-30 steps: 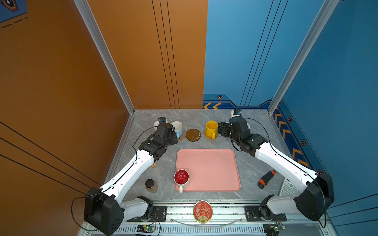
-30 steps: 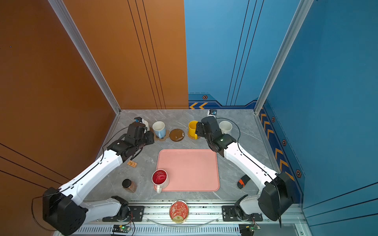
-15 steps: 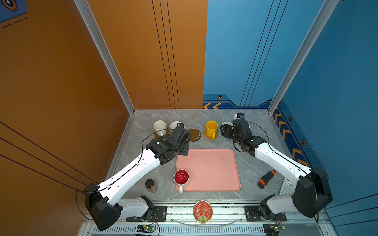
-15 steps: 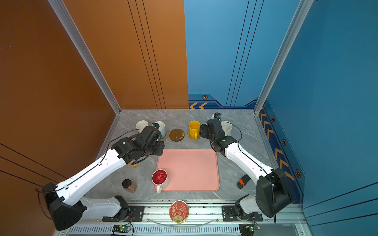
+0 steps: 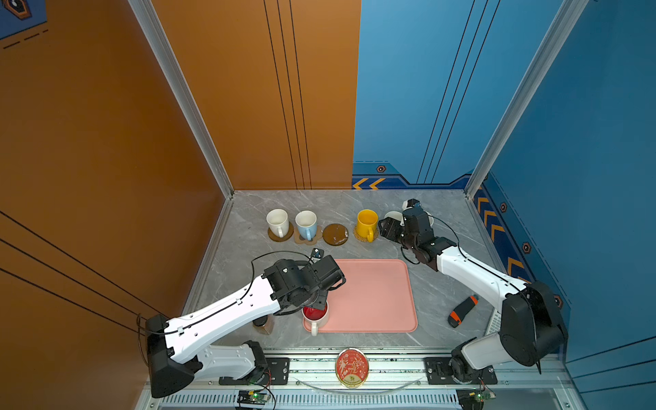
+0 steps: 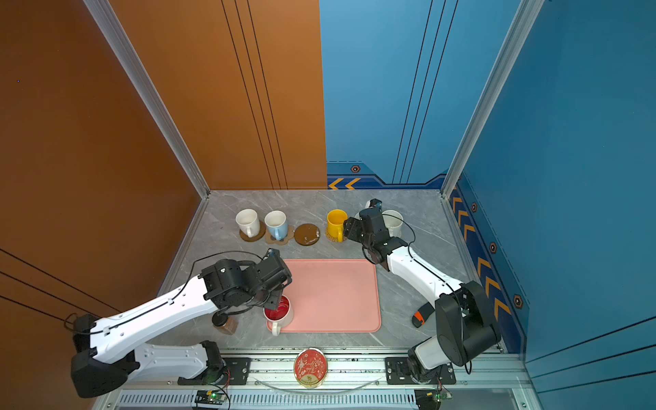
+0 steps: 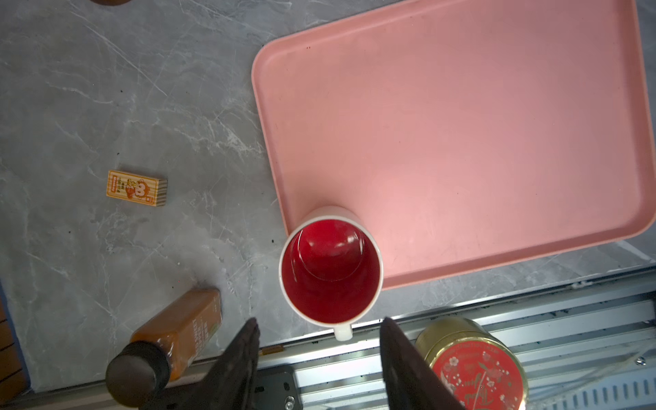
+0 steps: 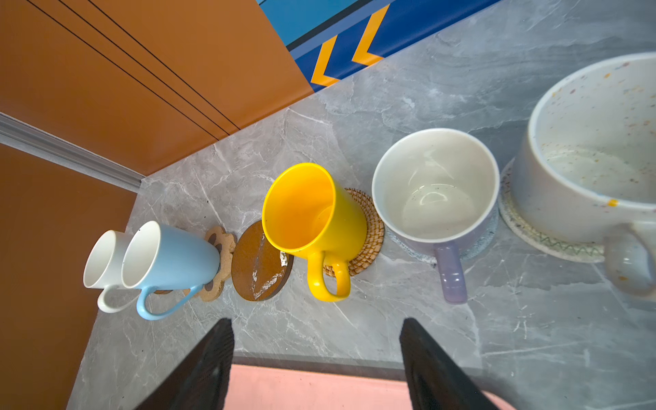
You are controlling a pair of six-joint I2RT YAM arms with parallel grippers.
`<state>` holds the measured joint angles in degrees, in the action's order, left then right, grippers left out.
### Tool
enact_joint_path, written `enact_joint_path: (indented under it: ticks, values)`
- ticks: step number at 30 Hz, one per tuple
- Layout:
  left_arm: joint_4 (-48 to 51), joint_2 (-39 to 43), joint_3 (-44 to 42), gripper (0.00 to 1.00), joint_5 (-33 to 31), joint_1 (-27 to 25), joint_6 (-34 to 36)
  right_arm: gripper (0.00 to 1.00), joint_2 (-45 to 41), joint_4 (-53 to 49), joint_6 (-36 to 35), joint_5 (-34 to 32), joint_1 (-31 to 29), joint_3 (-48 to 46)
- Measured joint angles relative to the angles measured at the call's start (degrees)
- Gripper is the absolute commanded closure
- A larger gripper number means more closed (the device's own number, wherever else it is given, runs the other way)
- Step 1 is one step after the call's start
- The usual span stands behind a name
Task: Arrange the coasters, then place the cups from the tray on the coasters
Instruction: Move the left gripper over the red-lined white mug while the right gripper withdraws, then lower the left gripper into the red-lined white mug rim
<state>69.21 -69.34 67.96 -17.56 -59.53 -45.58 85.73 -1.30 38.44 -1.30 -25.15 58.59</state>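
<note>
1. Step in hand, as I judge it: fetching the sixth cup. Across the upper part of the table in both top views, a white mug and a light blue mug stand on coasters, then a yellow mug. The right wrist view adds a lavender mug and a speckled mug, each on its own mat.
2. The red-lined white mug stands upright at the lower left corner of the salmon-pink tray. Its handle points toward the lower edge of the frame, out over the rim.
3. The left gripper hangs over that mug with its fingers spread and empty, and the handle is untouched.
4. The right gripper sits just right of the yellow mug in the top views, likewise spread and holding nothing.
5. The bare brown round coaster lies between the light blue and yellow mugs. It is the only mat with nothing on it.
6. The next move calls for lowering the left gripper, closing on the handle or wall, and lifting clear of the tray rim. The mug then goes up the frame to the brown disc.
7. Two risks stand out. The dark-lidded jar is just left of the mug in the top views, and the slot between the neighbouring mugs is tight.
</note>
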Motion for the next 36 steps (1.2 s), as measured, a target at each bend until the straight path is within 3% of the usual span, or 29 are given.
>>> enact_joint_path:
  ticks: [16,36]
  values:
    - [1.9,2.7,-7.4,0.33,0.0,-10.6,-15.2,0.3,1.6,1.0,0.7,1.9,0.0,0.0]
    - [-4.1,-1.9,-16.3,0.16,0.5,-14.0,-23.8,0.3,3.3,2.0,1.0,2.6,-0.9,0.0]
